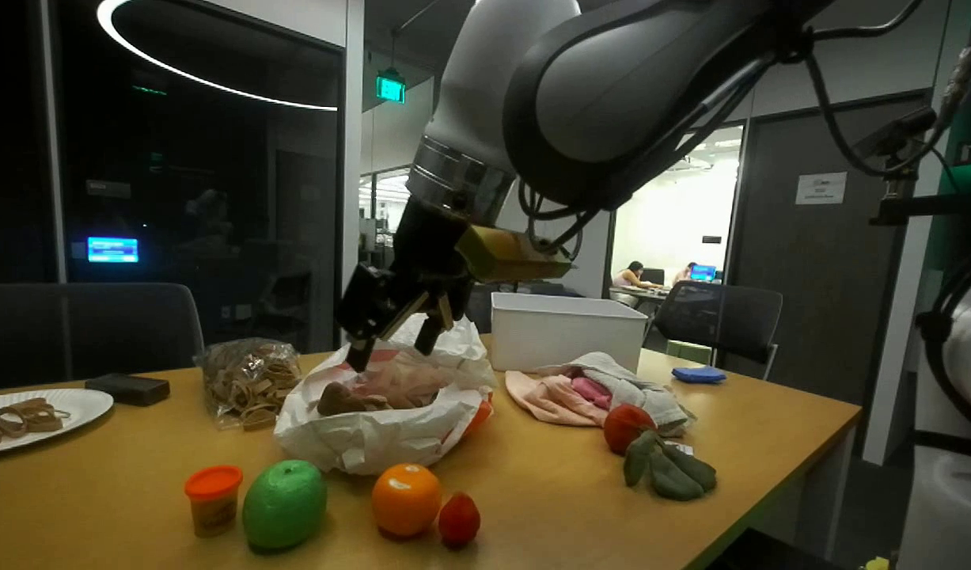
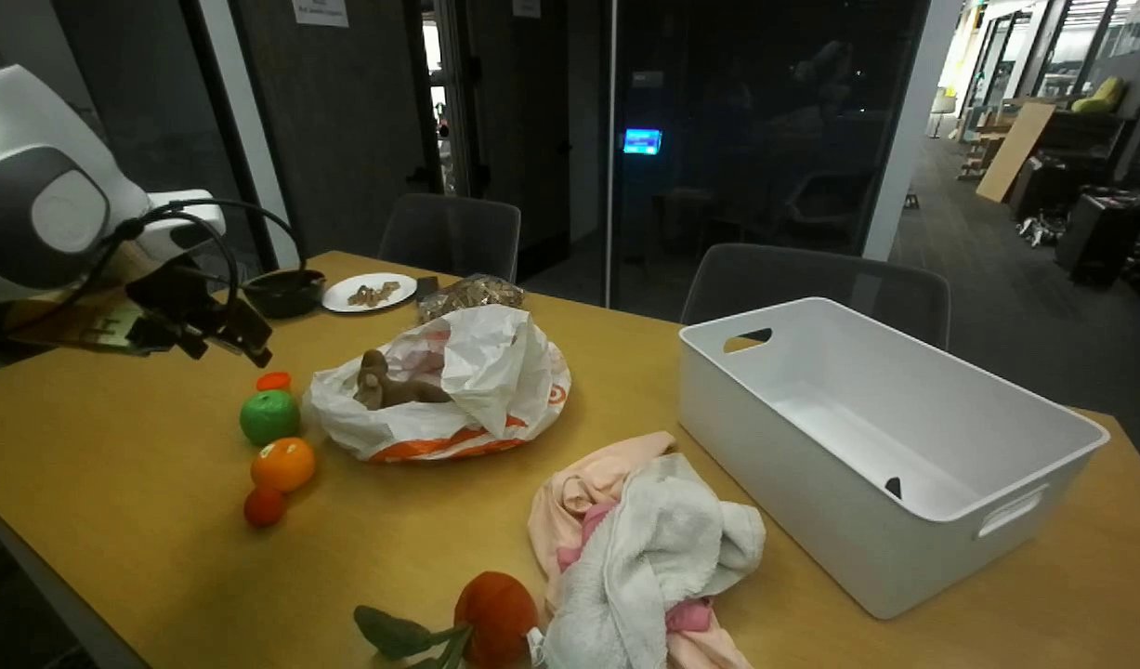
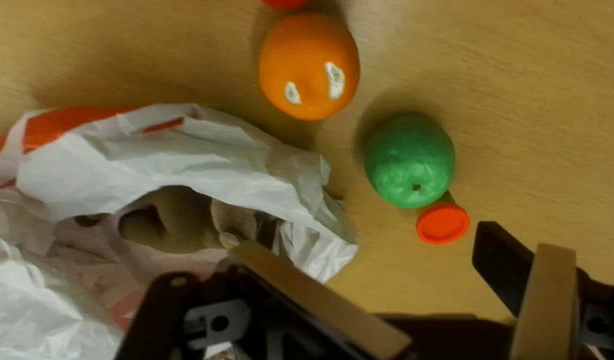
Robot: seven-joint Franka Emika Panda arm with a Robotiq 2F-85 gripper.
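Table, 1: wooden, bearing the items below; sides taken from an exterior view.

Bin, 1: white, far side, right of middle. A small dark patch shows low inside it, too little in view to name with confidence.

Bag, 1: white with orange print, mid-table, mouth open; contains 1 brown toy, partly hidden by the folds.

Gripper, 1: hangs above the table by the bag, jaws spread wide, gripping nothing. In the wrist view one finger overlaps the bag's edge, the opposite one the table.

Cloths, at least 3, heaped right, on the near side of the bin: peach cloth, white towel, pink cloth.

Plate, 1: white, far left; carries several tan loops.

Clear bag, 1: left of the white bag, packed with similar loops.

Bowl, 1: dark, beside the plate.

Leafy red toy, 1: right, at the cloths.

Near row, left to right, 1 each: lidded tub, green fruit, orange, small red fruit.
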